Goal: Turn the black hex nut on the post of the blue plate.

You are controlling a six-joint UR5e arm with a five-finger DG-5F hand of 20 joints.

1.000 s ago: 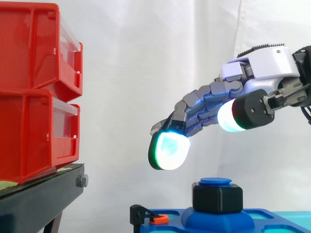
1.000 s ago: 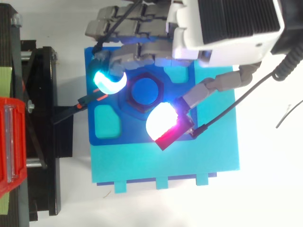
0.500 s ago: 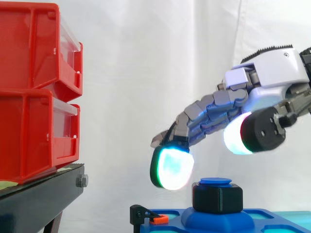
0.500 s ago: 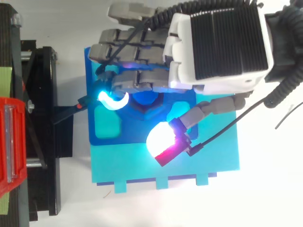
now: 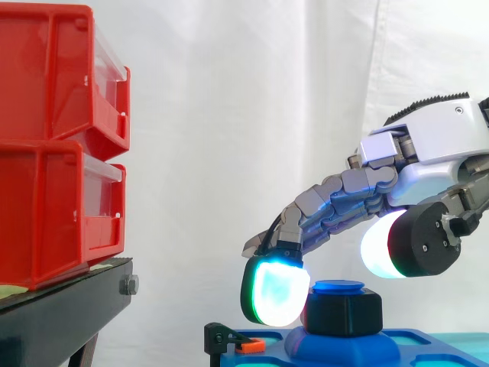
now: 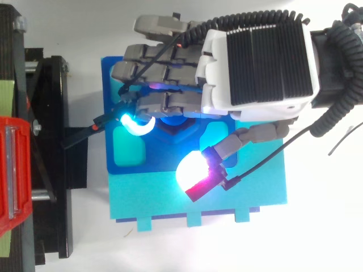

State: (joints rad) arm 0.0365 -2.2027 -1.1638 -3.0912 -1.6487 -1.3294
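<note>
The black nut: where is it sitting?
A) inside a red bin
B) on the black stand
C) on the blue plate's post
C: in the side view the black hex nut sits round the post rising from the blue plate, apart from the red bins.

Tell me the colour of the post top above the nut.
Blue: the post top shows best in the side view.

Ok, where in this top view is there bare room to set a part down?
Bare: the cyan base strip below the blue plate, and the white table right of the base. Crowded: around the black hex nut, with the hand over it.
</note>
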